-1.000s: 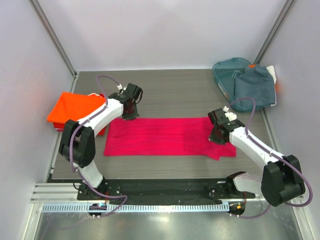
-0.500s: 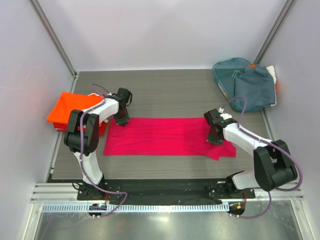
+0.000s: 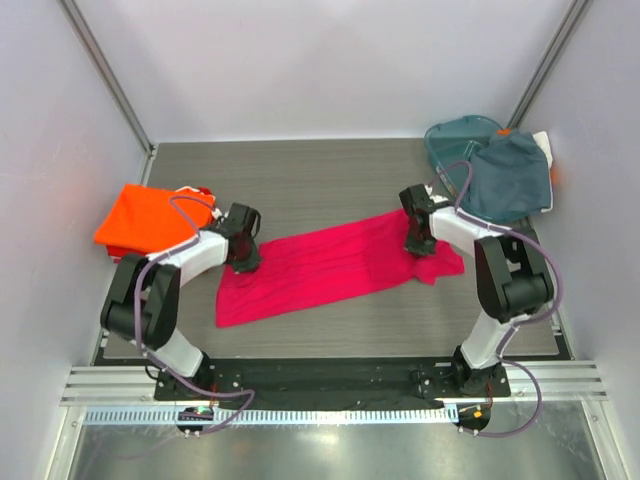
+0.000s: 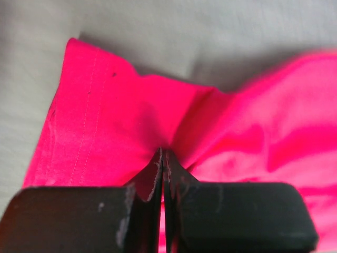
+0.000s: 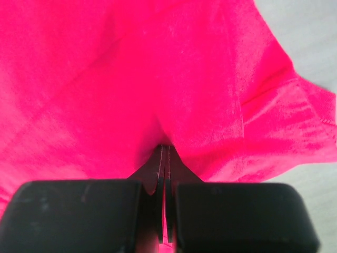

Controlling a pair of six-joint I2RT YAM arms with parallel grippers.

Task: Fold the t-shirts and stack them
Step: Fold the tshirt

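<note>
The left arm (image 3: 143,300) rises from its base, bends sharply at the elbow and sends its white forearm toward the left end of the magenta-pink t-shirt (image 3: 330,265). The left gripper (image 3: 243,258) points down at the far left corner of this shirt. In the left wrist view its two black fingers (image 4: 79,221) are pressed together, and a fold of the cloth is pinched between the tips. The right arm (image 3: 508,280) is folded in a similar way, with its forearm reaching to the right end of the shirt. The right gripper (image 3: 418,243) also points down there. Its fingers (image 5: 242,216) are closed too, with cloth gathered into the thin slit between them.
</note>
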